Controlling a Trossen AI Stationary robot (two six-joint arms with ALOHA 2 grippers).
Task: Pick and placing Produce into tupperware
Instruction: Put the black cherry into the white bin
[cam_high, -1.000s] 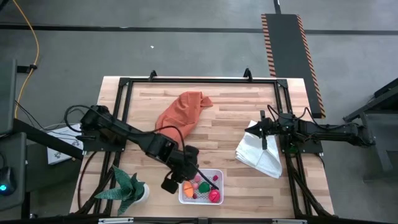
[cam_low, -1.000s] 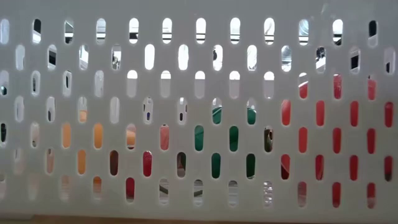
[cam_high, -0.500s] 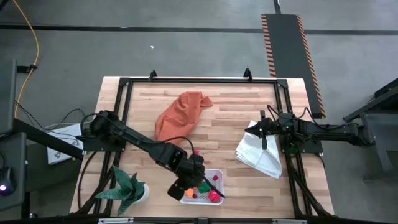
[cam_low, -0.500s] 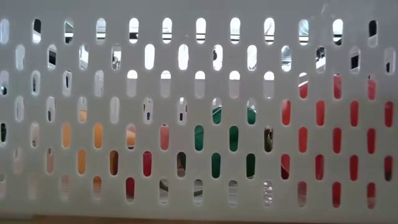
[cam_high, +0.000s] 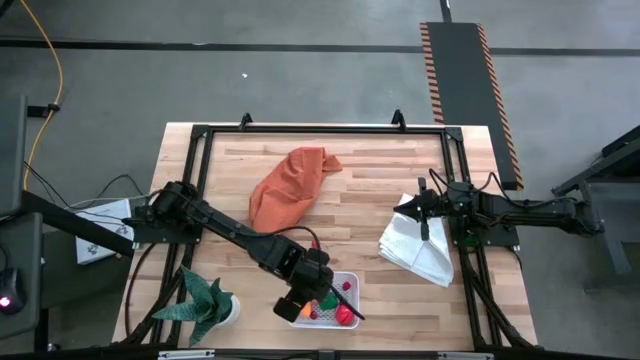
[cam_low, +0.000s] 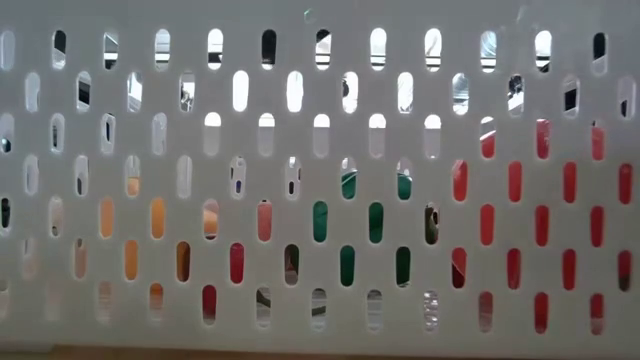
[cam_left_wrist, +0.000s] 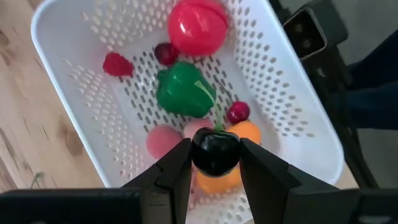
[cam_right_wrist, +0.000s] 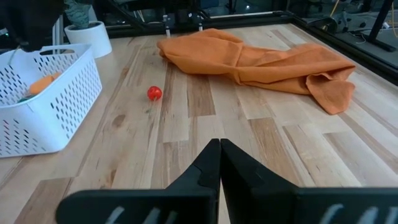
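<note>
We have the left gripper (cam_left_wrist: 216, 163) poised directly over the small white perforated plastic container (cam_left_wrist: 292, 118), its fingers part-way closed on a small, glossy, dark round toy fruit (cam_left_wrist: 215, 150) pinched between the pads. Straight below the claw lies an orange rounded piece (cam_left_wrist: 231, 155), with two pink pieces beside it; a little ahead sits a green toy pepper (cam_left_wrist: 185, 92), and beyond that a large red ball-like fruit (cam_left_wrist: 197, 26), a small red strawberry-like piece (cam_left_wrist: 117, 63) and two dark red berries. We judge all of this produce to be light, hard and smooth, so it will tend to squirt out of a loose pinch or roll once freed; the round ones are best taken across their widest middle, and the held one should be let go low inside the container walls so it does not bounce out. One tiny red round piece (cam_right_wrist: 154, 93) is outside the container, on the bare boards between it and the crumpled orange cloth (cam_high: 289, 187). The right gripper (cam_right_wrist: 219, 163) waits far off to the side of the working claw, fully closed and holding nothing, above a folded white cloth (cam_high: 420, 247). The light wooden slatted tabletop (cam_high: 370, 190) is flat and dry, framed by black rails, with a small potted green plant (cam_high: 205, 305) near the container. Around it is grey floor, a yellow cable and a striped ramp.
</note>
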